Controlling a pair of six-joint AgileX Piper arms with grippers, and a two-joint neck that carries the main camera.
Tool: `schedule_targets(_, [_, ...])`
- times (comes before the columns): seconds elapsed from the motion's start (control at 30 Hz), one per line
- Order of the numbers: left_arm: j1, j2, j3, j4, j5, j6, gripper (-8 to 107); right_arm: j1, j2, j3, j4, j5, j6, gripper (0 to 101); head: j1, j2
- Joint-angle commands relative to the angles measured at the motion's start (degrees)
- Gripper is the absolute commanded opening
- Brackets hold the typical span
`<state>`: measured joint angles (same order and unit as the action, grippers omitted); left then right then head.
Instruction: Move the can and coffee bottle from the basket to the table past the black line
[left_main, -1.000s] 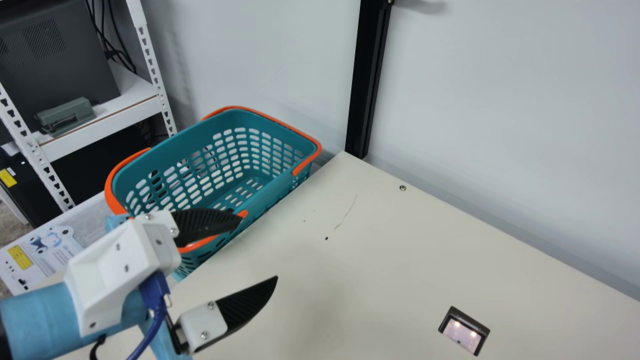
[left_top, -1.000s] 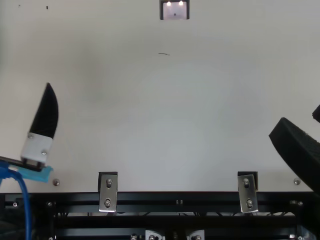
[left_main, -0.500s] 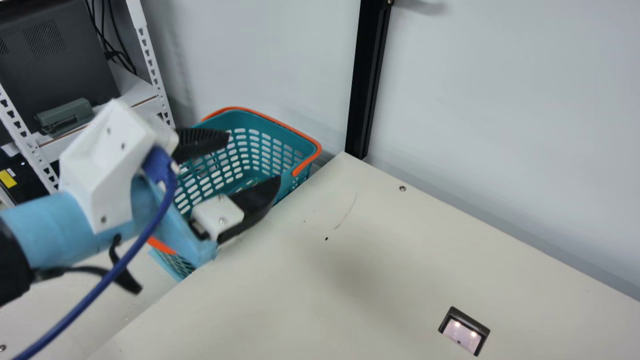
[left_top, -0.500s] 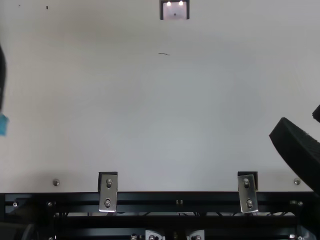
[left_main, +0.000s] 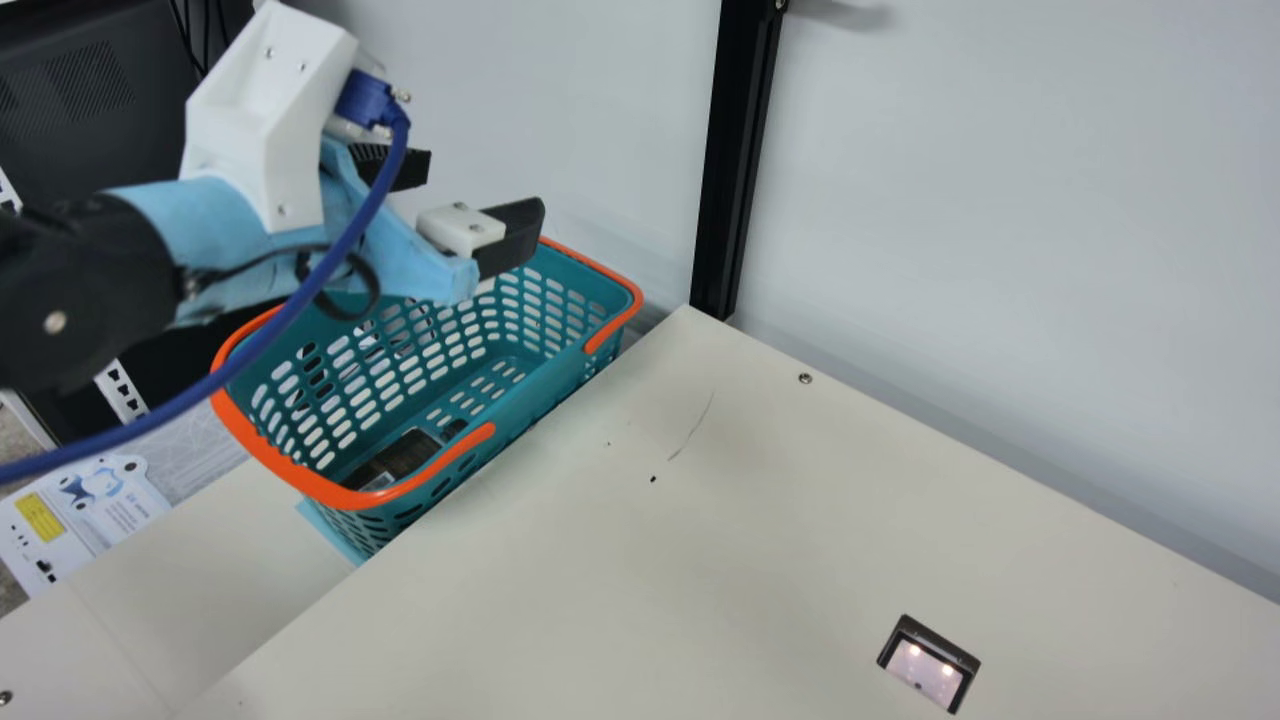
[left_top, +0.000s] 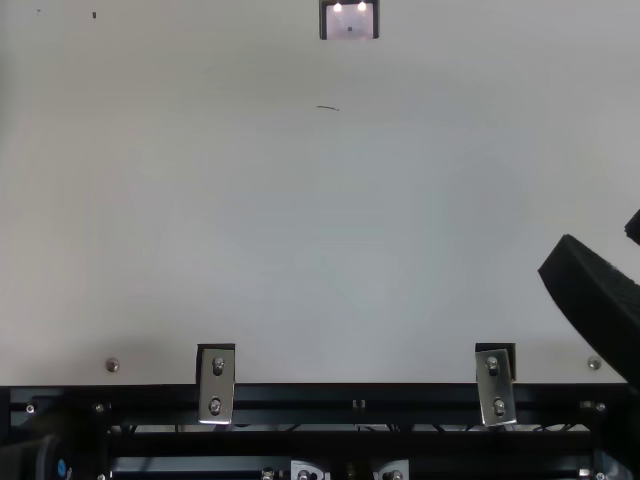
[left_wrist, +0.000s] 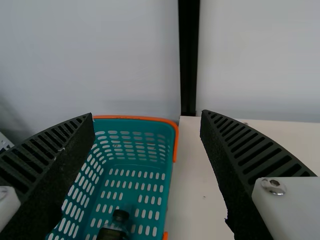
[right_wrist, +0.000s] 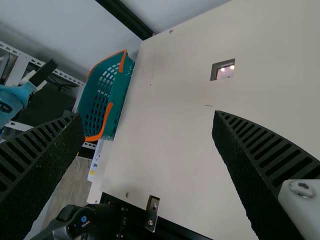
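Note:
My left gripper (left_main: 487, 184) stands open above the far part of the teal basket (left_main: 545, 392), with nothing between its fingers. Inside the basket's near end lies the dark coffee bottle (left_main: 400, 458), partly hidden by the orange-edged rim. In the left wrist view, the bottle (left_wrist: 114, 231) is low inside the basket (left_wrist: 135, 131), below the open left gripper (left_wrist: 147, 114). At the right edge of the top view is my right gripper (left_top: 602, 233), open and empty. The right wrist view has the open right gripper (right_wrist: 147, 114), with the basket (right_wrist: 121, 95) far off beyond it.
The basket stands against the left edge of the cream table (left_main: 700, 560). A black post (left_main: 738, 160) rises at the table's back corner by the wall. Metal shelving is behind the left arm. A small dark-framed recess (left_main: 928, 664) sits in the tabletop.
My left gripper has risen from beside the basket's near end to above its far part, uncovering the bottle in the main view. My right gripper has kept still.

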<state>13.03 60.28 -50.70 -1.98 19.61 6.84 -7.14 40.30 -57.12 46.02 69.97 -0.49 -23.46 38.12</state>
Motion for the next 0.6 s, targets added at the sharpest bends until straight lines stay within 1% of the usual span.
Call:
schedule_targets(0.0, [2.8, 4.4, -3.2, -5.1, 0.9, 5.3, 90, 0.0, 0.0, 0.0, 0.0, 0.0, 0.0, 101, -1.5, 1.1])
schedule_targets(0.2, [9.2, 12.8, -10.1, -14.9, 4.5, 17.1, 90, 0.0, 0.0, 0.0, 0.0, 0.0, 0.0, 101, -1.5, 1.1])
schedule_targets(0.37, [14.5, 20.0, -15.8, -21.5, 8.3, 26.8, 90, 0.0, 0.0, 0.0, 0.0, 0.0, 0.0, 101, -1.5, 1.1])
schedule_targets(0.57, [19.1, 28.0, -20.9, -25.1, 12.0, 34.6, 90, 0.0, 0.0, 0.0, 0.0, 0.0, 0.0, 101, -1.5, 1.1])
